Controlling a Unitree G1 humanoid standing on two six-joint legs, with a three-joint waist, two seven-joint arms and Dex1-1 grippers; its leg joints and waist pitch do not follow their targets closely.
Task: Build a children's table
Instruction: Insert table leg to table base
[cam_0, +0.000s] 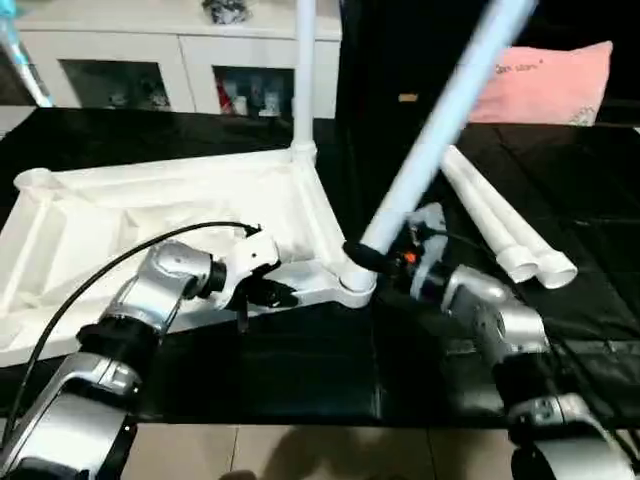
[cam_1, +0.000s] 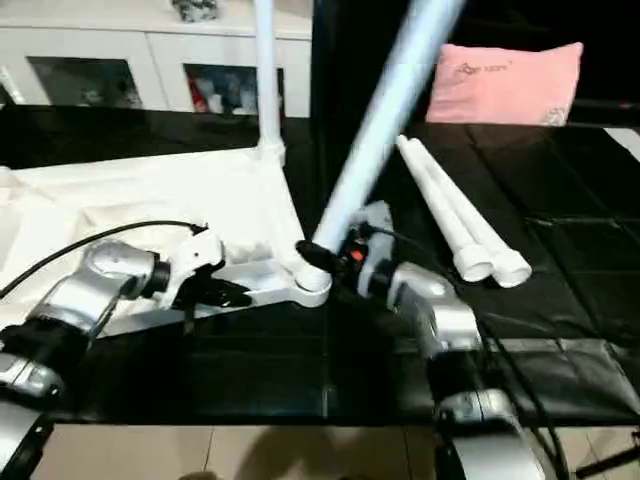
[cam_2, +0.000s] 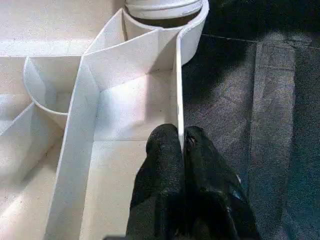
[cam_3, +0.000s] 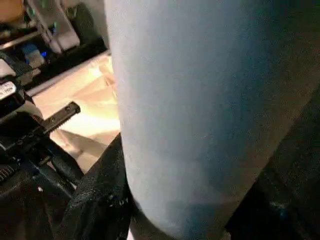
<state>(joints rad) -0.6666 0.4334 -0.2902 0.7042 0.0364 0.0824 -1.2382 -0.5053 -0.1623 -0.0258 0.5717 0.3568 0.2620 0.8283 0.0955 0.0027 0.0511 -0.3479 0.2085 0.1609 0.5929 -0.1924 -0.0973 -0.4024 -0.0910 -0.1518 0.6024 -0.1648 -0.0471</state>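
Observation:
The white tabletop (cam_0: 150, 215) lies upside down on a black mat, ribs facing up. One white leg (cam_0: 304, 70) stands upright in its far right corner socket. My left gripper (cam_0: 272, 294) is shut on the tabletop's thin near rim wall (cam_2: 178, 100), one black finger on each side of it. My right gripper (cam_0: 370, 256) is shut on a second leg (cam_0: 440, 120). This leg leans up to the right, and its lower end sits at the near right corner socket (cam_0: 352, 287). Two more legs (cam_0: 500, 225) lie side by side on the mat to the right.
A white glass-door cabinet (cam_0: 170, 60) stands behind the mat, and a pink pillow (cam_0: 555, 85) lies at the back right. The black mat (cam_0: 300, 370) ends near the front at a pale floor strip (cam_0: 330, 450).

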